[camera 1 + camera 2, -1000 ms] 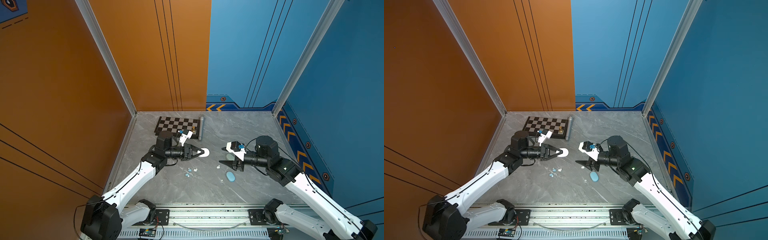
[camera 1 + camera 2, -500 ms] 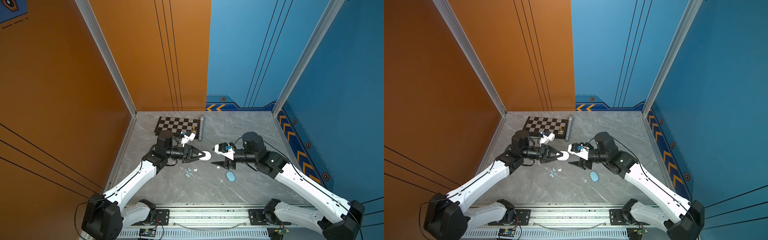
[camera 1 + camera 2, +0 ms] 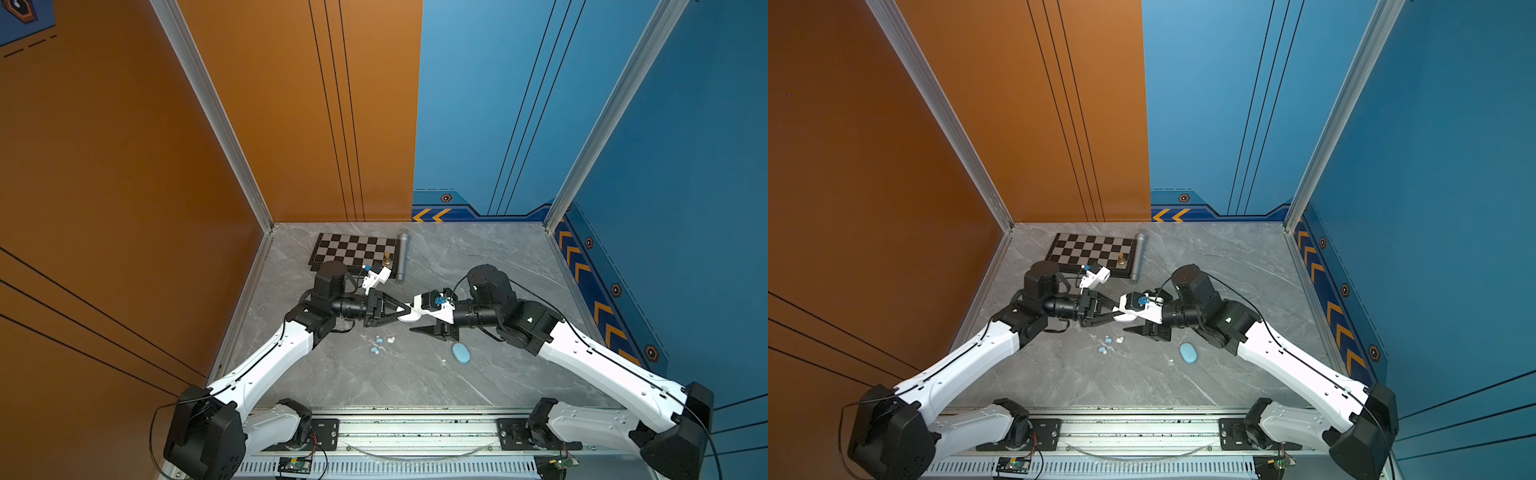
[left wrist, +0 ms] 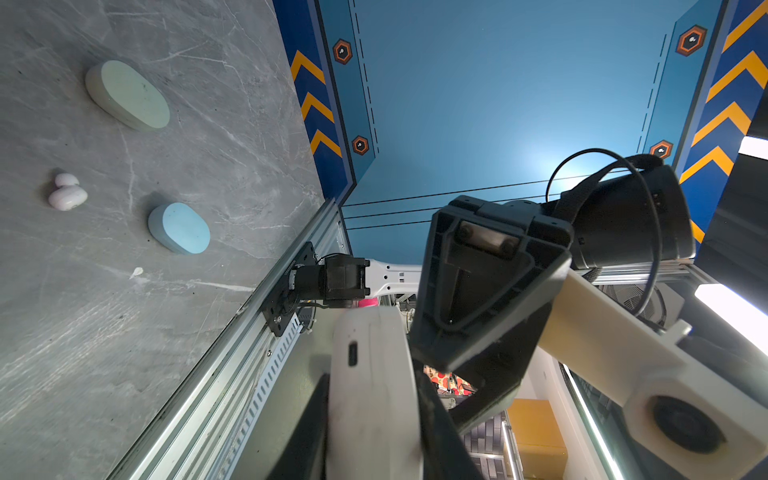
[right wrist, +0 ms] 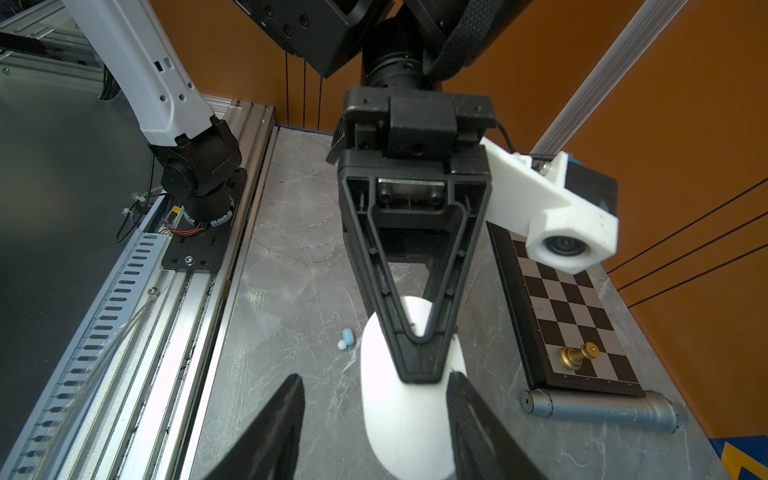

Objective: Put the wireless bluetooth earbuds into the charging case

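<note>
My right fingers (image 3: pixel 428 329) have swung in across the middle and now stand wide on either side of the white case (image 5: pixel 399 415), not yet clamped. My left fingers (image 5: pixel 419 361) pinch that case, held aloft. The earbuds (image 3: pixel 380 343) lie loose on the surface (image 3: pixel 415 386) below. Judgement: I am regripping or opening the case, and insertion has not begun.

What we see besides the job
We find a chessboard (image 3: pixel 353 251) lying on the grey marble table (image 3: pixel 478 257). A gold chess piece (image 3: pixel 387 259) sits near one edge of the board, and a grey metal cylinder (image 3: pixel 402 257) lies just beside that edge.
</note>
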{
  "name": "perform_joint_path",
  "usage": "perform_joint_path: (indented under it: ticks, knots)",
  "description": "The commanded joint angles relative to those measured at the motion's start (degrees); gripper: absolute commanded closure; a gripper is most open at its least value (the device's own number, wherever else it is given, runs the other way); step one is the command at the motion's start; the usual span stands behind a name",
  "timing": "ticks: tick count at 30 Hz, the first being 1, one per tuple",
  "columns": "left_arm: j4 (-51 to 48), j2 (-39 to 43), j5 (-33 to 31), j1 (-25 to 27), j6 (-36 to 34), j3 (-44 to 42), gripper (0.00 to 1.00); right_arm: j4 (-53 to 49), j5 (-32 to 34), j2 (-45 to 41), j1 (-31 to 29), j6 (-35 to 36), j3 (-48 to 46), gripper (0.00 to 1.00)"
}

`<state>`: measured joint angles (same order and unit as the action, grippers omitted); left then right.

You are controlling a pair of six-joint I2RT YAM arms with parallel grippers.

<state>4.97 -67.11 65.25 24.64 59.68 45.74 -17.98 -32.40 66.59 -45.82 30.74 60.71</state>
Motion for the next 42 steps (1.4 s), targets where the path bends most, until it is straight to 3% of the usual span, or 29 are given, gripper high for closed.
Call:
perform_joint_path:
  ticks: [1, 12, 31, 35, 42]
  knots:
    - [1.7, 0.4, 2.7, 0.1, 0.1, -0.4, 0.88, 0.2, 3.3, 1.0, -0.3, 1.1, 1.3, 0.41]
    - [1.7, 0.9, 3.0, 0.1, 0.3, -0.6, 0.89, 1.3, 2.9, 1.9, 2.2, 0.7, 1.5, 0.39]
    - [1.6, 0.7, 3.0, 0.1, 0.7, -0.7, 0.87, 2.8, 1.6, 2.8, 0.6, 0.5, 2.7, 0.64]
    - [1.7, 0.3, 2.6, 0.0, 0.3, -0.4, 0.81, 2.8, 1.1, 2.7, 0.3, 0.4, 2.9, 0.69]
    - [1.5, 2.9, -0.9, -0.1, -6.4, 0.1, 0.51, 2.4, 1.1, 2.4, 0.7, -1.1, 2.8, 0.76]
